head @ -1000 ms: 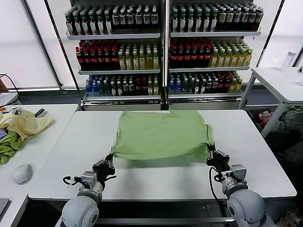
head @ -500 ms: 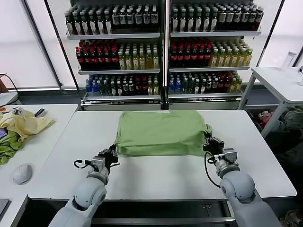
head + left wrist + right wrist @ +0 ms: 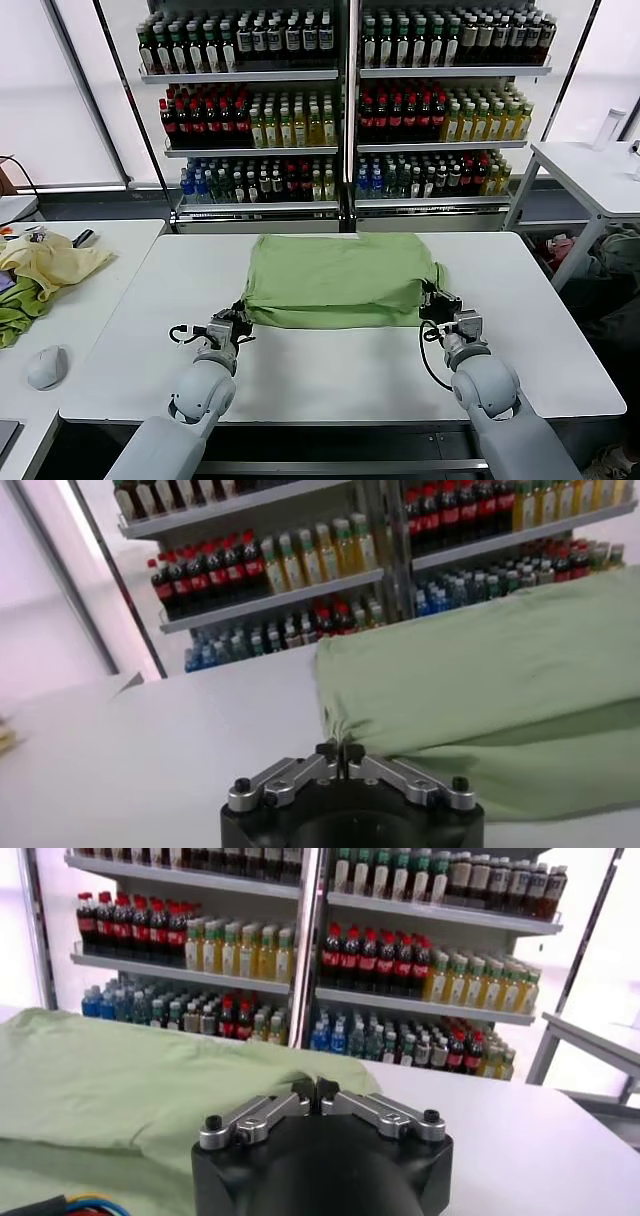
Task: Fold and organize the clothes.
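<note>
1. The light green polo shirt (image 3: 340, 280) is soft, matt cloth, gently wrinkled beside both grippers.
2. The white table (image 3: 330, 375) under them looks smooth and faintly glossy.
3. The left gripper (image 3: 341, 756) shows matt black housing with brushed grey metal links.

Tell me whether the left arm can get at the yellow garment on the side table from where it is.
Probably not without a long sideways reach. The left tool sits at the shirt; the yellow garment lies on a separate table, across a gap. Nothing blocks the path.
</note>
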Controlling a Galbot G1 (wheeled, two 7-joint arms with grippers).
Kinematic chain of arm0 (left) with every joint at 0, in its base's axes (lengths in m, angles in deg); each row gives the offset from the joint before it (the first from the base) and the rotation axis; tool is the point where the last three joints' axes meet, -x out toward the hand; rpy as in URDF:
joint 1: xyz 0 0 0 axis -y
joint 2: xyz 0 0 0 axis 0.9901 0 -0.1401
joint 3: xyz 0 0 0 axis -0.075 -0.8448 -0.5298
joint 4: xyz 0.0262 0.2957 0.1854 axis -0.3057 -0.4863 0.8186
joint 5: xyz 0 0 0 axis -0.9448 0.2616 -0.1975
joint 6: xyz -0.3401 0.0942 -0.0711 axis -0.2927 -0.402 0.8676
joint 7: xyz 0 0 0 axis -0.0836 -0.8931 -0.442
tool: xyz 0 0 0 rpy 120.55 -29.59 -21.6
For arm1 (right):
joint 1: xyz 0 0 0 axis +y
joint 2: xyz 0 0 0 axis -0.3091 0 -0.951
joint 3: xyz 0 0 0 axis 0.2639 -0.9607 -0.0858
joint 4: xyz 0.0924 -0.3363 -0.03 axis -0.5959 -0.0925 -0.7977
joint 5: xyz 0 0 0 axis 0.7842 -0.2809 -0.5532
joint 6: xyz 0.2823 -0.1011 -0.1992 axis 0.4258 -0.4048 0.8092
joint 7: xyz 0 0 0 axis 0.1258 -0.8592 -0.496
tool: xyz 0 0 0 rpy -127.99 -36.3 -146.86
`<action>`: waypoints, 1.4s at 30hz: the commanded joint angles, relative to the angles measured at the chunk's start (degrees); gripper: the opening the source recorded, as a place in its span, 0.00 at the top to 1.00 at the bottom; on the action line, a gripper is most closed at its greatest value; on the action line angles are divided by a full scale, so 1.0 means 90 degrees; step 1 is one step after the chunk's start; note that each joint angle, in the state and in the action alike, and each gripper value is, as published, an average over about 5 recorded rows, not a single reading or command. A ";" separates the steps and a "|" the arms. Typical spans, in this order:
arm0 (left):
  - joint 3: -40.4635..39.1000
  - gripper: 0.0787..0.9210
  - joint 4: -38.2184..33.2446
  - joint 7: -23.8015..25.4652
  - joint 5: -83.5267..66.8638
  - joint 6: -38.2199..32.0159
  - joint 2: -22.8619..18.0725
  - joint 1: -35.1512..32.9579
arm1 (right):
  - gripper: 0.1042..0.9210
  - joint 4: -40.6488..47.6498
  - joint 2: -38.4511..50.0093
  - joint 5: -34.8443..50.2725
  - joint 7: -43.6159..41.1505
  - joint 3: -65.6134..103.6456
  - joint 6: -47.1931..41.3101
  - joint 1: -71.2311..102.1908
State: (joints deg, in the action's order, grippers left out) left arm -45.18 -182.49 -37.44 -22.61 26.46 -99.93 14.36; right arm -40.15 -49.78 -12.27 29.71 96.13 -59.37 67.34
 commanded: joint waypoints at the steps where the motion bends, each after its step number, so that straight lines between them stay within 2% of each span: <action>1: -0.0015 0.85 0.0161 -0.0182 0.0192 0.0100 -0.0006 0.0004 | 0.75 0.0136 -0.0046 -0.0111 0.0081 -0.0041 -0.0103 -0.0059; 13: 0.0217 0.44 -0.0321 -0.0165 0.0116 0.0146 0.0042 -0.0508 | 0.33 -0.0571 0.0016 0.0018 0.0021 0.0613 -0.0066 0.0833; 17: 0.0210 0.31 -0.0245 -0.0146 -0.0026 0.0165 0.0056 -0.0466 | 0.20 -0.0563 0.0019 0.0152 0.0063 0.0819 -0.0179 0.1023; 20: 0.0163 0.20 -0.0114 -0.0124 -0.0191 0.0181 0.0056 -0.0317 | 0.14 -0.0472 0.0007 0.0353 0.0127 0.0841 -0.0325 0.1030; 23: 0.0103 0.13 -0.0028 -0.0102 -0.0349 0.0173 0.0043 -0.0141 | 0.12 -0.0334 -0.0023 0.0631 0.0209 0.0782 -0.0507 0.0927; 29: 0.0020 0.12 0.0152 -0.0055 -0.0462 0.0168 0.0014 0.0154 | 0.12 -0.0021 -0.0040 0.1282 0.0320 0.0530 -0.0881 0.0510; 33: 0.0023 0.12 0.0191 -0.0010 -0.0527 0.0173 0.0085 0.0177 | 0.19 0.0120 -0.0022 0.1653 0.0417 0.0322 -0.1021 0.0264; 36: 0.0051 0.17 0.0112 0.0035 -0.0556 0.0158 0.0184 0.0079 | 0.29 0.0198 0.0000 0.1862 0.0461 0.0257 -0.1094 0.0160; 42: 0.0113 0.37 0.0021 0.0194 -0.0666 0.0132 0.0325 -0.0073 | 0.50 0.0238 0.0085 0.2092 0.0465 0.0269 -0.1128 0.0109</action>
State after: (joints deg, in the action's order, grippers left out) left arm -44.34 -182.13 -36.78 -27.10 27.74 -98.23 13.99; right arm -38.92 -48.91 2.70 33.46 99.38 -68.10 69.57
